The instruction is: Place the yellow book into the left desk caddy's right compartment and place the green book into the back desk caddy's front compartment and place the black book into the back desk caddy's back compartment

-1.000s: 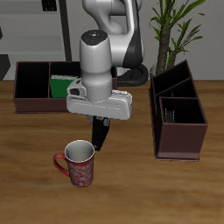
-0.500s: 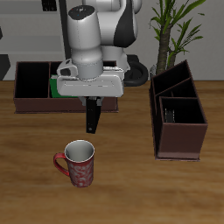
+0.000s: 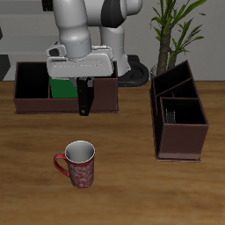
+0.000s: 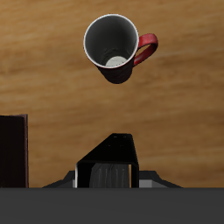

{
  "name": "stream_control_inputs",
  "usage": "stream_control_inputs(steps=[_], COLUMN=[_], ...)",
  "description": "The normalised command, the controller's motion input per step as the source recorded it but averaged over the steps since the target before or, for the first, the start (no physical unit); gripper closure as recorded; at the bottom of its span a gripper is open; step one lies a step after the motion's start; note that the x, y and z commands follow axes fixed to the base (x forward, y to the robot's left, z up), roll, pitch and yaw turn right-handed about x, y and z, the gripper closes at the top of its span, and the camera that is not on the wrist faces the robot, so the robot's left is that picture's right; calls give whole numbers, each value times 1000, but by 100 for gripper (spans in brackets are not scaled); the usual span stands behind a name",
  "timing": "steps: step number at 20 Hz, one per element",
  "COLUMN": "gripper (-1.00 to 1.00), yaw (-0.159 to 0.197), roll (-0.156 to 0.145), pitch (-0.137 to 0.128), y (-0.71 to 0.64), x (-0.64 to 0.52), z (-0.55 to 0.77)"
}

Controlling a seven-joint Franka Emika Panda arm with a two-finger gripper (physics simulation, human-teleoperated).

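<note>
One black book (image 3: 84,97) hangs pinched in the jaws at upper centre; it should stay upright while carried over the back caddy (image 3: 35,86), clear of the green book (image 3: 61,87).

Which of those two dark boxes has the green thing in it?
The desk caddy farther back, behind the robot's gripper. A green book shows inside it; the other caddy, near the plant, shows none.
</note>
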Motion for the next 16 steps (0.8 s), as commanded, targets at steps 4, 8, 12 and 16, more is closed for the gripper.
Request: stream_control_inputs(steps=[4, 8, 12, 16], gripper=[100, 100, 100, 100], yaw=[7, 55, 64, 23], roll=[50, -51, -101, -75], pitch=[-67, -56, -67, -62], y=[-420, -469, -415, -442], x=[-419, -361, -339, -361], z=[239, 149, 162, 201])
